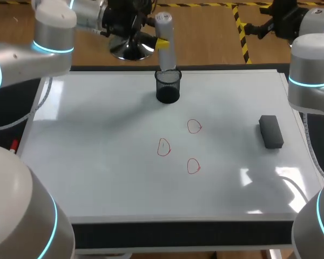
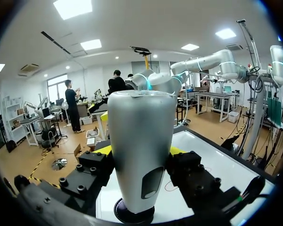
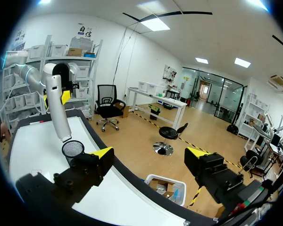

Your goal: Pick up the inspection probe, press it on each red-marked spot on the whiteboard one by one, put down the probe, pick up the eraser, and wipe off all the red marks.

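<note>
Silver-grey probe [image 2: 140, 117], stiff, likely slick and light
I'm pinching its midsection with my left gripper [image 2: 140, 151], just over the mesh cup [image 1: 168, 86]

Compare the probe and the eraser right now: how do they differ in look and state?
The probe is a tall, pale grey rounded cylinder; the eraser is a low black block. The probe stands upright, the eraser lies flat. The probe is held by the left gripper with its lower end at the mouth of the mesh cup; the eraser lies free on the whiteboard at its right side. Shared: neither touches the red marks.
</note>
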`<move>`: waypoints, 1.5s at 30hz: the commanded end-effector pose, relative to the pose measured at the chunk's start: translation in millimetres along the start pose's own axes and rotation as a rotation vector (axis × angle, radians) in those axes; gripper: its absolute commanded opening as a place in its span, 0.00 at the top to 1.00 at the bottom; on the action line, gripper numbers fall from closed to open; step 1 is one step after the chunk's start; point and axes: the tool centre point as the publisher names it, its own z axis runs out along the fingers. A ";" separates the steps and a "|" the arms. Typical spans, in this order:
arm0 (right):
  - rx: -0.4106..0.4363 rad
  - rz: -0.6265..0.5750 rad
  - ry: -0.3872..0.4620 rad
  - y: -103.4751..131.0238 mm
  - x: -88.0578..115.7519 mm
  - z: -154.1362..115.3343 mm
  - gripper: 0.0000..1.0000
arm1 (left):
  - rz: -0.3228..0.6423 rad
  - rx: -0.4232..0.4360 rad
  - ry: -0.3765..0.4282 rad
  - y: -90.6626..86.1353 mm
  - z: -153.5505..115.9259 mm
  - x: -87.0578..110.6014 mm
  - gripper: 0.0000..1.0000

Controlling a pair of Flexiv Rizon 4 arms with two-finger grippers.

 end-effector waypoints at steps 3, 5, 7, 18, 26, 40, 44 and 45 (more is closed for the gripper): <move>0.000 0.000 0.000 0.0 0.0 0.0 0.00 | 0.009 -0.009 0.014 -12.5 -4.9 1.5 1.00; 0.000 0.000 0.000 0.0 0.0 0.0 0.00 | 0.012 -0.011 0.014 -15.7 -5.7 2.1 1.00; 0.000 0.000 0.000 0.0 0.0 0.0 0.00 | 0.014 -0.010 0.016 -18.6 -6.4 2.2 1.00; 0.000 0.000 0.000 0.0 0.0 0.0 0.00 | -0.016 -0.032 0.048 -32.4 -8.1 9.1 1.00; 0.000 0.000 0.000 0.0 0.0 0.0 0.00 | -0.027 -0.038 0.084 -39.7 -9.5 14.2 1.00; 0.000 0.000 0.000 0.0 0.0 0.0 0.00 | -0.027 -0.038 0.084 -39.7 -9.5 14.2 1.00; 0.000 0.000 0.000 0.0 0.0 0.0 0.00 | -0.027 -0.038 0.084 -39.7 -9.5 14.2 1.00; 0.000 0.000 0.000 0.0 0.0 0.0 0.00 | -0.027 -0.038 0.084 -39.7 -9.5 14.2 1.00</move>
